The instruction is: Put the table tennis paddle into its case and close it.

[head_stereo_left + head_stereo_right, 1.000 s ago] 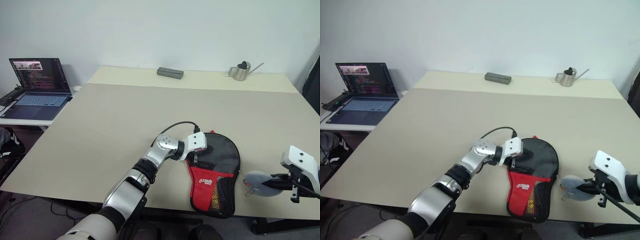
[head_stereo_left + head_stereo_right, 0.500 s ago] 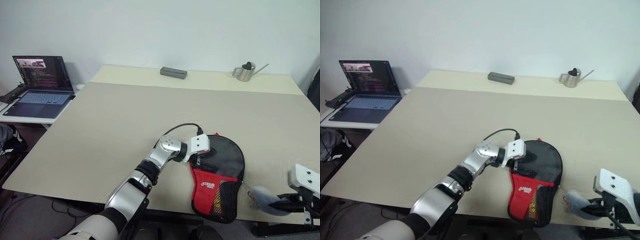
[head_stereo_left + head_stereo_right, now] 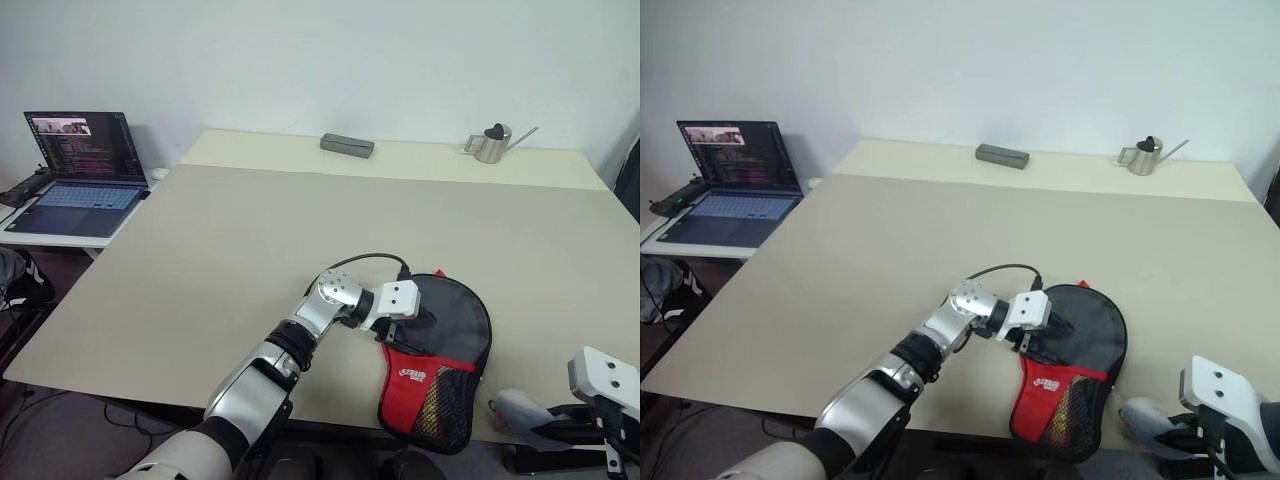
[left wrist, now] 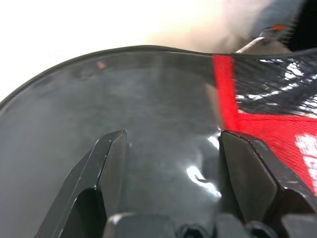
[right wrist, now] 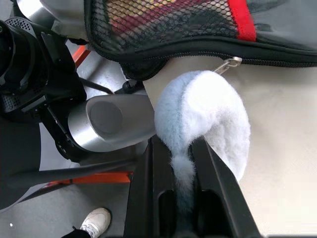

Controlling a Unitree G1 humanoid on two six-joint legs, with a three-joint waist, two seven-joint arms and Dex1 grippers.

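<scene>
The case (image 3: 442, 345) lies flat near the table's front edge, black at the far end, red with a mesh pocket at the near end. My left gripper (image 3: 420, 322) rests on its black part, open, with its fingers (image 4: 111, 158) spread over the fabric. My right gripper (image 3: 548, 428) is low at the front right, by the table's edge. It is shut on a pale grey-blue fluffy lump (image 5: 208, 114). This lump lies beside the case's zip edge, close to a small metal ring (image 5: 228, 63). The table tennis paddle is hidden.
The beige table (image 3: 250, 250) stretches away behind the case. At its far edge stand a grey block (image 3: 346, 145) and a metal watering can (image 3: 490, 143). An open laptop (image 3: 75, 160) sits on a side table to the left.
My right gripper has drawn the fluffy lump back toward the table's front edge, along the case's side. My left gripper has turned a little on the case. The camera has shifted slightly.
</scene>
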